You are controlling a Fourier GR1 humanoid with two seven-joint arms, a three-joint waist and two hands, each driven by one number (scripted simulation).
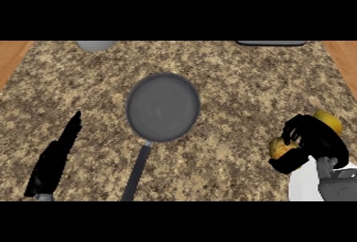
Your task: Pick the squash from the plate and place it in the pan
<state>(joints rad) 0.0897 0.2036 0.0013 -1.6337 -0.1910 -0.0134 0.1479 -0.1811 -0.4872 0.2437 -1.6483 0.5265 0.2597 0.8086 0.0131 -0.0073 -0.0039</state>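
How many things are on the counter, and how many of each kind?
Pans: 1, dark grey pan
Squashes: 1, yellow squash in the right hand
Plates: 1, white plate
Things cut off at the far edge: 2, grey thing and dark thing
Total: 5

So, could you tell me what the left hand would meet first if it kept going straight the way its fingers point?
Probably nothing: the left hand points up and slightly right, a line passing left of the pan over bare counter toward the grey object at the far edge. Depth is unclear.
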